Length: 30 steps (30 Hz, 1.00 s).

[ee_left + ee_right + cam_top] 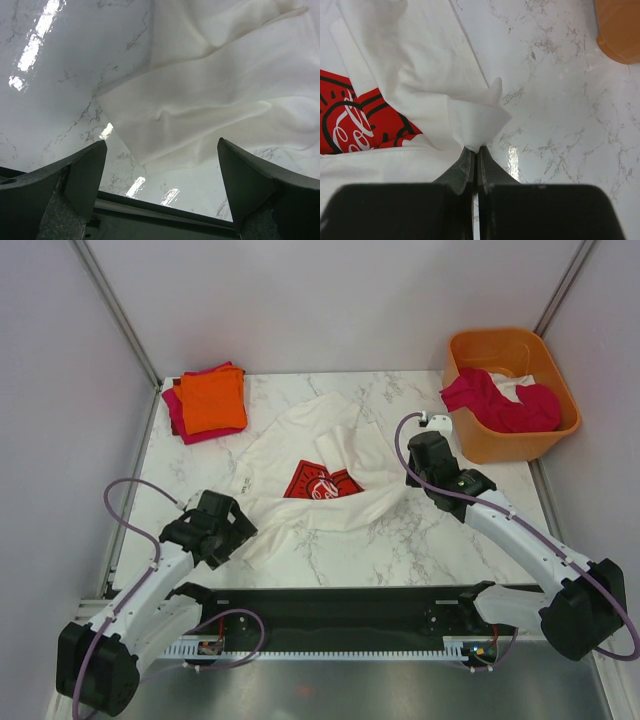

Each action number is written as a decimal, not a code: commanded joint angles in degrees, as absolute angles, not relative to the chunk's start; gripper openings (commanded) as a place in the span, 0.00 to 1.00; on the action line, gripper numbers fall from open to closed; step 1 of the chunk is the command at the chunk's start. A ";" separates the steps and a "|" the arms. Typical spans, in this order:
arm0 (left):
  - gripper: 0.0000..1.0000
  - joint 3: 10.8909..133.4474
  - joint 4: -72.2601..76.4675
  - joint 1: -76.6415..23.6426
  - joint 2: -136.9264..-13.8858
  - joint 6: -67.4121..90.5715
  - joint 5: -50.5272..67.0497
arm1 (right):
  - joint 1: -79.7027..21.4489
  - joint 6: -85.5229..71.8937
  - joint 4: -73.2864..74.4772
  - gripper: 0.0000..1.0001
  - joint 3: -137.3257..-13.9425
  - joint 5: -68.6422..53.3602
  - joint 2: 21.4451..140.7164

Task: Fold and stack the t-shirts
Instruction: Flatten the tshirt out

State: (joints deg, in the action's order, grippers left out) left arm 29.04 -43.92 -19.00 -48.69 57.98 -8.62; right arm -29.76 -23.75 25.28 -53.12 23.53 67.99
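Note:
A white t-shirt (335,440) with a red logo panel (322,483) lies crumpled in the middle of the marble table. My right gripper (476,150) is shut on a pinched fold of its right edge (477,122); the top view shows that gripper (415,455) beside the shirt. At the shirt's near left corner (150,150), my left gripper (162,167) is open and holds nothing; from above this gripper (240,530) sits right at the cloth's edge. A folded orange t-shirt (212,400) rests on a folded magenta one (178,415) at the back left.
An orange plastic tub (500,350) at the back right holds a magenta t-shirt (495,400) and a white one (515,388). The table's near edge has a black rail (330,610). Grey walls close in the left, right and back.

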 commanded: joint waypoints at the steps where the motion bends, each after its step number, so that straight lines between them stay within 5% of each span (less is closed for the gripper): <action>1: 1.00 26.82 -43.60 -19.16 -49.04 61.79 -9.40 | -29.44 -23.03 23.64 0.00 -54.05 23.29 66.88; 7: 0.90 24.08 -35.70 -19.16 -52.03 61.18 -10.54 | -29.09 -23.12 23.38 0.00 -53.79 22.24 67.41; 9: 0.77 23.91 -32.09 -19.16 -54.04 60.03 -11.16 | -29.18 -23.12 23.29 0.00 -53.79 21.97 67.67; 10: 0.62 23.73 -31.04 -19.16 -55.10 59.86 -11.34 | -29.18 -23.03 23.38 0.00 -53.79 21.97 67.76; 13: 0.39 23.90 -28.22 -19.16 -58.88 59.50 -11.78 | -29.09 -23.03 23.38 0.00 -53.53 22.15 67.59; 14: 0.10 24.08 -27.69 -19.16 -59.41 59.07 -11.95 | -29.18 -23.03 23.38 0.00 -53.44 22.32 67.41; 15: 0.02 24.34 -27.51 -19.16 -59.68 58.71 -12.39 | -29.09 -23.03 23.38 0.00 -53.52 22.32 67.41; 30: 0.02 60.80 -47.11 -19.16 -41.94 40.35 -17.58 | -28.83 -22.42 26.72 0.00 -70.55 18.56 58.46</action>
State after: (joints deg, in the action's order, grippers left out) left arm 54.65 -42.52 -19.07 -44.69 48.29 -14.85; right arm -29.06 -23.22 28.01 -63.59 20.71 63.57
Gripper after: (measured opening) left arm 0.045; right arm 0.018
